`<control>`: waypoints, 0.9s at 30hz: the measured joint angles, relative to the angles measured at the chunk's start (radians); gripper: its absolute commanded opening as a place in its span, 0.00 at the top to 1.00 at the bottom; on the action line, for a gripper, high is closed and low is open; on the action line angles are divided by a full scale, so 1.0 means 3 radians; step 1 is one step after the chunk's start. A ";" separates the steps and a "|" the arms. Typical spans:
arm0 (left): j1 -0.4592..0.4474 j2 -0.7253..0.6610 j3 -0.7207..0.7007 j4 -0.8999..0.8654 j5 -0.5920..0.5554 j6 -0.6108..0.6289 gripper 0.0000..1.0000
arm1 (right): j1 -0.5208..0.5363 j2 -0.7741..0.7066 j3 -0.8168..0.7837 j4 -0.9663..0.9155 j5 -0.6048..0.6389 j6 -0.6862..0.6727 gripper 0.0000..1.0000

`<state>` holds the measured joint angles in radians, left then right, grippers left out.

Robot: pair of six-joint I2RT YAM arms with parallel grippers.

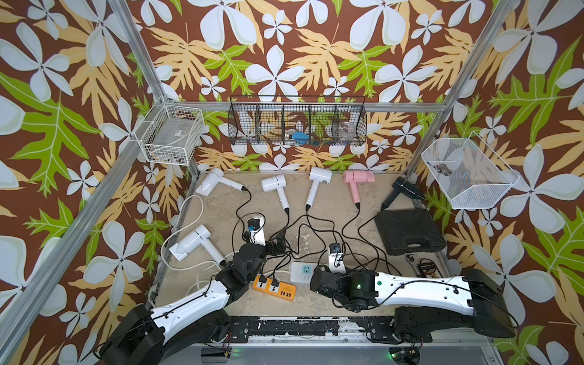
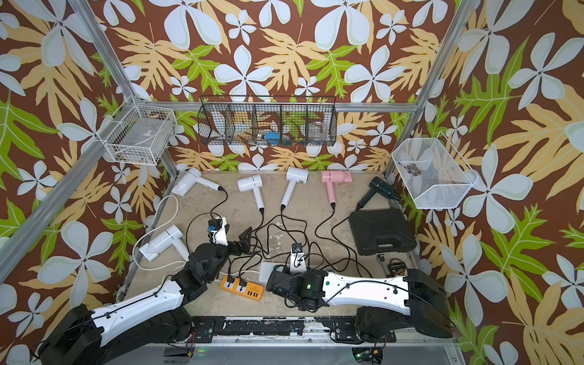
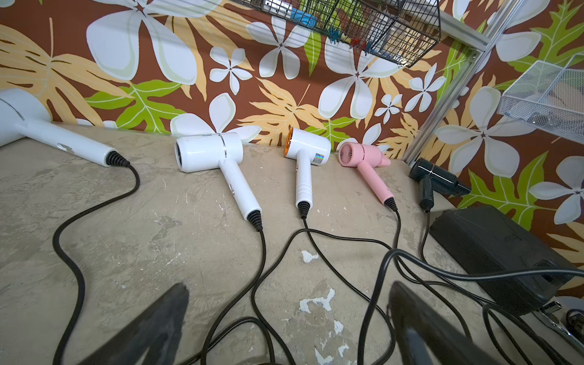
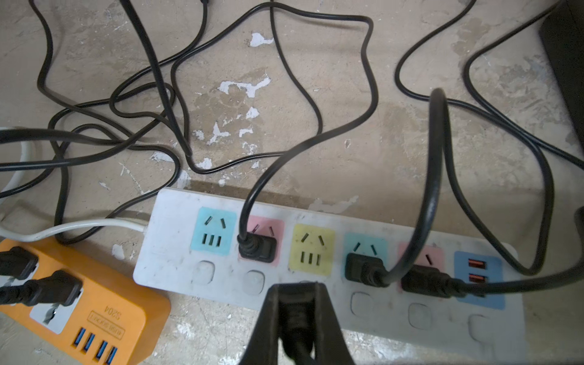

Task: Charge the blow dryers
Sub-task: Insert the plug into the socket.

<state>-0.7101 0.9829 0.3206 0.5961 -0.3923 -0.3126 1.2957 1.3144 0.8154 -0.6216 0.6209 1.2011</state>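
Six blow dryers lie on the table: white ones (image 1: pixel 215 183) (image 1: pixel 274 184) (image 1: pixel 318 181) (image 1: pixel 191 242), a pink one (image 1: pixel 357 178) and a black one (image 1: pixel 404 188), each trailing a black cord. My right gripper (image 4: pixel 297 286) is shut on a black plug (image 4: pixel 295 311), just over the white power strip (image 4: pixel 172 268) in front of its yellow socket (image 4: pixel 311 249). Three plugs sit in that strip and two in the orange strip (image 4: pixel 126 303). My left gripper (image 3: pixel 287 286) hangs open over loose cords (image 3: pixel 262 268), holding nothing.
A black flat case (image 1: pixel 410 232) lies at the right, with a wrench (image 1: pixel 410 259) by its front corner. Wire baskets hang on the walls: white (image 1: pixel 172 136), black (image 1: pixel 297 121), white mesh (image 1: pixel 464 172). Tangled cords cover the table's middle.
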 measured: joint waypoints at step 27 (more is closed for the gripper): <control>0.0004 -0.0142 0.0000 -0.0061 -0.0071 -0.0022 0.00 | -0.0178 0.0292 -0.0301 0.0492 -0.0010 0.0094 1.00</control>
<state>-0.7090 0.9401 0.3206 0.5777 -0.4137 -0.3191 1.2423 1.4021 0.7250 -0.4740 0.6178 1.2293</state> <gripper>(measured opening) 0.996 0.137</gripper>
